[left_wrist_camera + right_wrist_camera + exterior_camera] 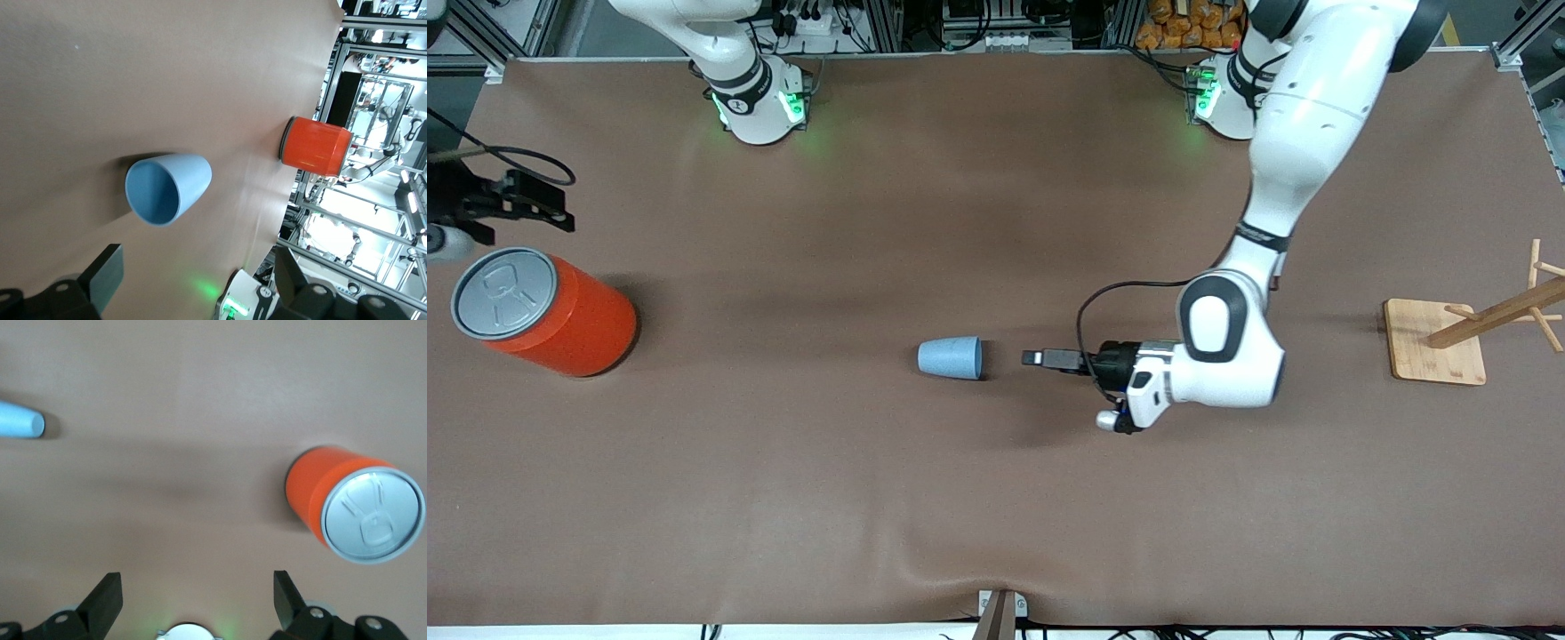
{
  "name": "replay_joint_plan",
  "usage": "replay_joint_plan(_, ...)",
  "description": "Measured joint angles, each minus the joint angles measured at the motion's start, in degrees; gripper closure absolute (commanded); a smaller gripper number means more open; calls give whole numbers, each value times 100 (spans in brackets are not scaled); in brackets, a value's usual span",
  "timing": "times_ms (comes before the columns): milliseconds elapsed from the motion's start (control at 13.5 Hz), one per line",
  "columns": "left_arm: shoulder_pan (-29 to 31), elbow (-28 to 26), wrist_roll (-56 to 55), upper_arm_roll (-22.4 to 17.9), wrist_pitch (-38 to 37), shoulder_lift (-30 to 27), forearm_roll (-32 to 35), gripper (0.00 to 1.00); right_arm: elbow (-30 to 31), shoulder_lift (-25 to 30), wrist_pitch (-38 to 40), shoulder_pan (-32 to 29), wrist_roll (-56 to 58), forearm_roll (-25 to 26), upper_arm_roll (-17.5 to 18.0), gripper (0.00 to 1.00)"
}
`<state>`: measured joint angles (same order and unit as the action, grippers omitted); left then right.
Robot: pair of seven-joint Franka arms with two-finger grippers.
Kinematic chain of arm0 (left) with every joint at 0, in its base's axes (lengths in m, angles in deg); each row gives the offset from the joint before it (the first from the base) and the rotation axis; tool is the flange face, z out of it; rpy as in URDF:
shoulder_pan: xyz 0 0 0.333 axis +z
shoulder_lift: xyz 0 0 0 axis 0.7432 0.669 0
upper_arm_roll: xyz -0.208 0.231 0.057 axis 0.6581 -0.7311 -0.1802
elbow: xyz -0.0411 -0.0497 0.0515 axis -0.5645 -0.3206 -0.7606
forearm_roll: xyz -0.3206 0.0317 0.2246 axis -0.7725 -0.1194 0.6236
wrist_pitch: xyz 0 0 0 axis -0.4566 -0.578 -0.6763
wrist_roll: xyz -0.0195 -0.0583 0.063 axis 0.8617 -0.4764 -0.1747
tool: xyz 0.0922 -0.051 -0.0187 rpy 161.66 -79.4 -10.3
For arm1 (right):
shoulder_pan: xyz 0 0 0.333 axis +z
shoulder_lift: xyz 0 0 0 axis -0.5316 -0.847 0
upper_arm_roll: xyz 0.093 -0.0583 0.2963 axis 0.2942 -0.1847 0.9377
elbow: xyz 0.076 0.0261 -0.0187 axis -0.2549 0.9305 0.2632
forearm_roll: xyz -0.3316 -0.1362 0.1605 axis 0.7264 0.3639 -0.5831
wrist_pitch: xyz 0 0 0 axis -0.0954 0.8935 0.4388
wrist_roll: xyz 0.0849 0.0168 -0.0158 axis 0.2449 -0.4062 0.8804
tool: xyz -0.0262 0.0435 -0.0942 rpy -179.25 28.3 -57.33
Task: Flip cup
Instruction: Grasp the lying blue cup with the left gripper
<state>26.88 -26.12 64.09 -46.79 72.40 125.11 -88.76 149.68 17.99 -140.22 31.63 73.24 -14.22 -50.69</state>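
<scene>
The light-blue cup (950, 356) lies on its side in the middle of the brown table, its open rim turned toward the left arm's end. My left gripper (1036, 358) is held slanting down well above the table, short of that rim and not touching. In the left wrist view the cup (167, 190) shows its hollow inside ahead of the left gripper (198, 273), which is open and holds nothing. My right gripper (197, 587) hangs open and empty above the right arm's end of the table. From there the cup (20, 423) shows at the edge of the right wrist view.
A big orange can (543, 311) with a grey pull-tab lid stands at the right arm's end, also visible as the can (315, 145) and the can (353, 507). A wooden rack (1440, 342) on a square base stands at the left arm's end.
</scene>
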Motion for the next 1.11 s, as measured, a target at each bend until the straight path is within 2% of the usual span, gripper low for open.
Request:
replay_joint_plan(370, -371, -1, 562, -1, 337, 452, -1046, 0, 6, 516, 121, -99, -726, -15, -14, 0)
replay_joint_plan(593, -434, 100, 599, -5, 553, 641, -1178, 0, 24, 552, 233, -98, -1097, -31, 21, 0)
replay_joint_plan(1111, -786, 417, 609, -3, 1037, 863, -1435, 0, -41, 553, 208, -126, -1155, -31, -27, 0)
